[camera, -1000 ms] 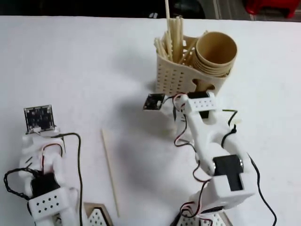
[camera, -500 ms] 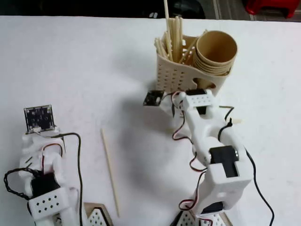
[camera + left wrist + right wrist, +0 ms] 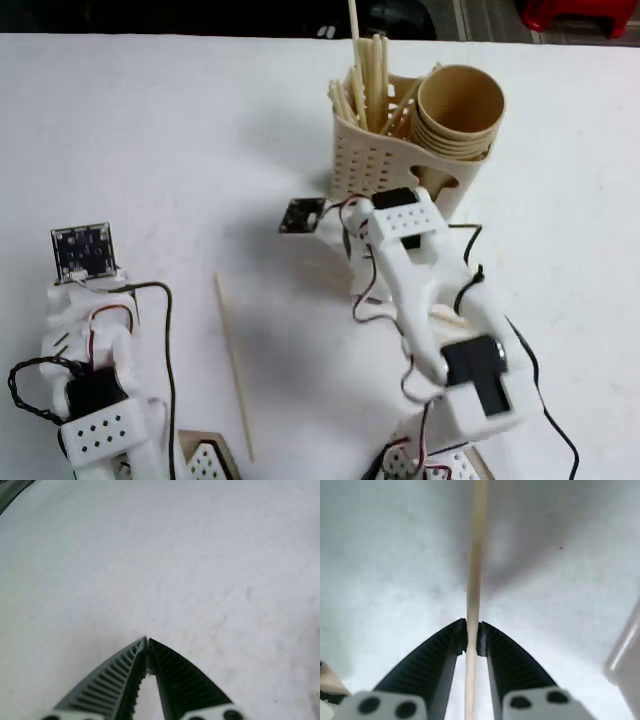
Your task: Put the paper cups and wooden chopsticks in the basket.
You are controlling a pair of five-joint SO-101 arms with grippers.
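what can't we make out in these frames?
Right wrist view: held chopstick runs off both edges past the right gripper; length unknown.
High view: right arm covers the basket at its lower front.
High view: paper cups are nested, rims too small to count.
High view: chopsticks in it are bunched; the tallest is cut by the top edge.

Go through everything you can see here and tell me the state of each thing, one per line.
Left gripper: shut, empty.
Right gripper: shut on the held chopstick.
Loose chopstick: lying flat on the table, outside the basket.
Paper cups: stacked, in the basket.
Bundled chopsticks: standing in the basket.
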